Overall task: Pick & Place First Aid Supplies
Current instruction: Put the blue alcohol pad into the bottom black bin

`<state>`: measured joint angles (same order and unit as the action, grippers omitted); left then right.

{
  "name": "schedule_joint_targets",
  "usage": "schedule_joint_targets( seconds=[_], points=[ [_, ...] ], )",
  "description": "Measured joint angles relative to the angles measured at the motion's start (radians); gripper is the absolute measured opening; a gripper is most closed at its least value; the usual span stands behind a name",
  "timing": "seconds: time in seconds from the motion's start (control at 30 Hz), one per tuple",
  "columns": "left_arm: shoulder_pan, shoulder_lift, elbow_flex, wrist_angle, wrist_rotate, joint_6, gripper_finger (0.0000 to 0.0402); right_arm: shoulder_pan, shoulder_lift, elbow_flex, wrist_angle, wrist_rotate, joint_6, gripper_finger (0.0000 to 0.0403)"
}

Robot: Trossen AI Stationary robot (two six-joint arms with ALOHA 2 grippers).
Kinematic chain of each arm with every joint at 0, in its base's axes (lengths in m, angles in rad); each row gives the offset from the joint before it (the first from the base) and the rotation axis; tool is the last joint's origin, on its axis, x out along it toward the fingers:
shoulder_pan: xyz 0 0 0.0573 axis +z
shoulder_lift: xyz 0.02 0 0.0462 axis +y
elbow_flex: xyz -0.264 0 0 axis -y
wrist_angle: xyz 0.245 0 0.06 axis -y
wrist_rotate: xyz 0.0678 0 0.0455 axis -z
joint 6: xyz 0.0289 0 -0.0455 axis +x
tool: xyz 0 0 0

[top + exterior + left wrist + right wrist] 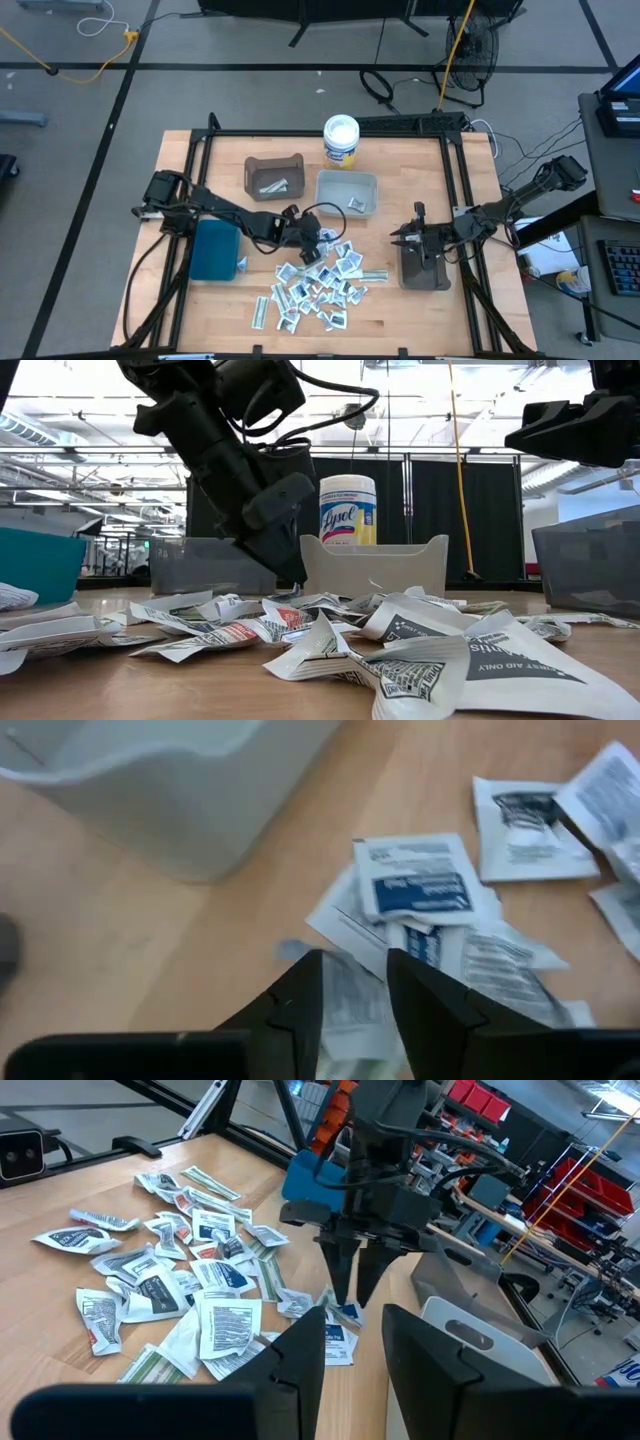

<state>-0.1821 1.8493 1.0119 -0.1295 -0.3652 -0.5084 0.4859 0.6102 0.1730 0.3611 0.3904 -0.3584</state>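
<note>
Left gripper [318, 240] is down at the far edge of the packet pile [318, 285], fingertips [310, 982] pressed onto a white packet [352, 1005] that shows in the narrow gap between them; whether the jaws have closed on it, I cannot tell. Just ahead of those tips lies a blue-printed packet [415, 885], with the light grey bin [347, 192] beyond it. Behind the left arm sits the teal bin [214, 251]. Right gripper [400, 238] hovers well off to the side above the dark grey bin [425, 272], jaws slightly parted, nothing between them
</note>
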Motion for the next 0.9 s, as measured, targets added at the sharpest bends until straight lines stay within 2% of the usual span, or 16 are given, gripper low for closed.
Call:
schedule_joint_targets(
  seconds=[0.27,0.5,0.57,0.7,0.9],
  points=[
    [0.001,0.038,0.0,0.002,0.028,-0.03,0.0098,0.0,0.0,0.0,0.0,0.0,0.002,0.01],
    [0.0,0.037,0.0,-0.003,-0.007,-0.025,0.0091,0.0,0.0,0.0,0.0,0.0,0.003,0.01],
    [0.0,0.037,0.0,-0.005,-0.008,-0.025,0.0074,0.0,0.0,0.0,0.0,0.0,0.003,0.01],
    [-0.003,0.037,0.0,0.0,-0.01,-0.019,0.0015,0.0,0.0,0.0,0.0,0.0,0.003,0.01],
    [-0.013,0.036,0.0,0.004,-0.011,-0.018,0.0004,0.0,0.0,0.0,0.0,0.0,0.003,0.01]
  ],
)
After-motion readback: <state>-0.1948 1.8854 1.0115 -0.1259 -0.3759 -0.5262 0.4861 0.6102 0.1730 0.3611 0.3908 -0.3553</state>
